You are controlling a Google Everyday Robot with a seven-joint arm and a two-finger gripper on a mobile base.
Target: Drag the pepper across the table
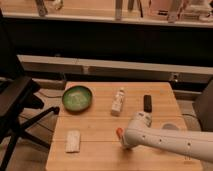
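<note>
The robot's gripper [124,143] sits low over the table [100,156], on the near side of the white bottle [118,101] and well apart from it, at the tip of a white arm [170,140] that reaches in from the bottle's right. How far it is open, and whether it has any hold on the pepper, cannot be told: the end of the arm covers it.

The pepper [119,132], a small orange-red spot, shows at the gripper's far-left side and much closer to the gripper than to the bottle. It shows too small to tell which way its long axis runs. Whether there is a hold is what the coming move appears to turn on: if the gripper is closed on the pepper, a sweep toward the bottle or a pull toward the near edge would likely take it along. With only one arm on the rig, there is no choice of reach.

Farther out, a green bowl [77,97] stands to the bottle's left, a small dark block [147,102] lies to the bottle's right, and a pale folded packet [73,140] rests to the bottle's near left. None of them is in the short line from pepper to bottle.
</note>
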